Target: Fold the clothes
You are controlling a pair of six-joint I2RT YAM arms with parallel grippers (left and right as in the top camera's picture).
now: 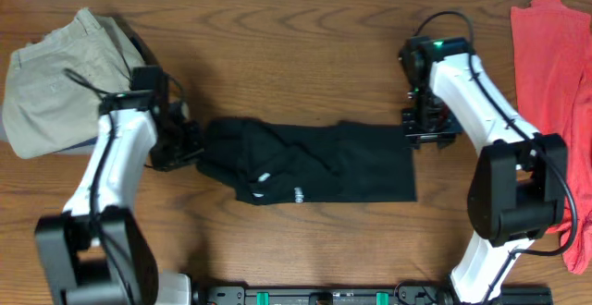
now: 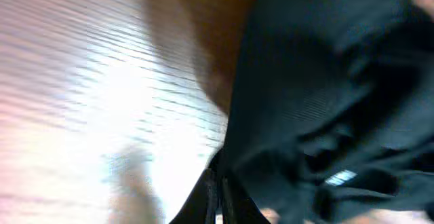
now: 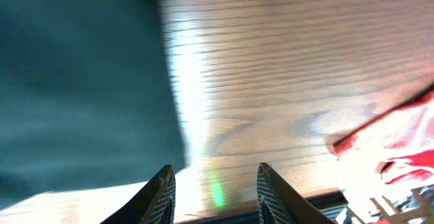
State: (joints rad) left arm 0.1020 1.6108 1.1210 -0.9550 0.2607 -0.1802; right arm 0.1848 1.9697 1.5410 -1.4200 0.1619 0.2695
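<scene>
L jaws pinch black shirt (image 1: 314,162) at left edge; R jaws spread over counter (image 1: 296,46), off the hem. One-sided pull cd bunch shirt.

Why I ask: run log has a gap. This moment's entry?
left gripper: shut on shirt | right gripper: open, beside shirt | fold: unfinished

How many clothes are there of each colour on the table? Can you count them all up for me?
Black: 1, the black shirt in the middle
Tan: 1, the khaki trousers at the far left
Red: 1, the coral-red garment at the far right
Total: 3
</scene>
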